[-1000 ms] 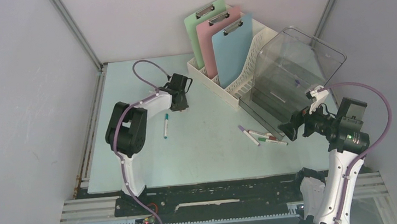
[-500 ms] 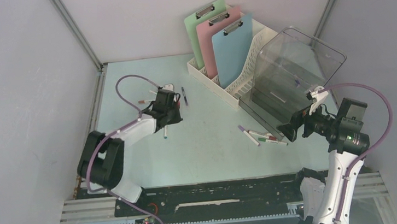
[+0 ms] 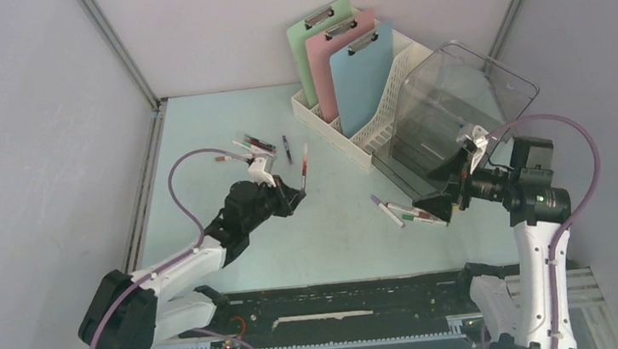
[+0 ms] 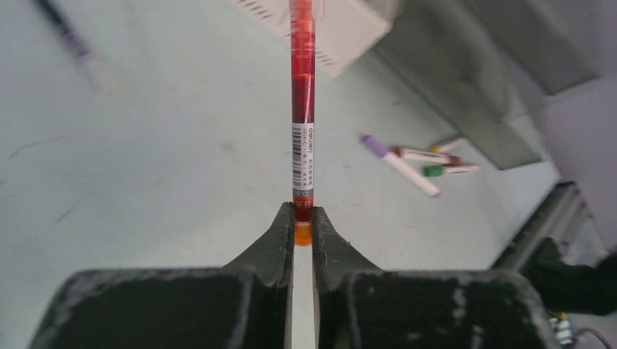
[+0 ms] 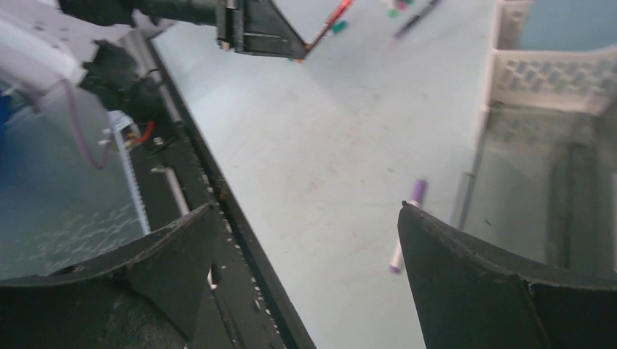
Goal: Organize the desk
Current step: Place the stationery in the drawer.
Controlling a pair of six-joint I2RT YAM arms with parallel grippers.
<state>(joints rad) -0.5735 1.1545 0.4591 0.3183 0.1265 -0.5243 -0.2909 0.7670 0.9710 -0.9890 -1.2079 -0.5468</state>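
Gripping red pen (image 4: pixel 303 109) by its orange-banded end, your left gripper (image 4: pixel 303 218) is clamped tight, with pen jutting straight ahead above desk (image 3: pixel 338 240), left of centre. Your right gripper (image 5: pixel 307 211) spread wide, nothing held, hovering over desk's right side just beside clear bin (image 3: pixel 462 108), with markers (image 3: pixel 408 214) lying below. Desk spans under both arms. Red pen's far tip cut off at left wrist view's top edge; dark pen (image 4: pixel 65 36) at far left blurred — markings unreadable.
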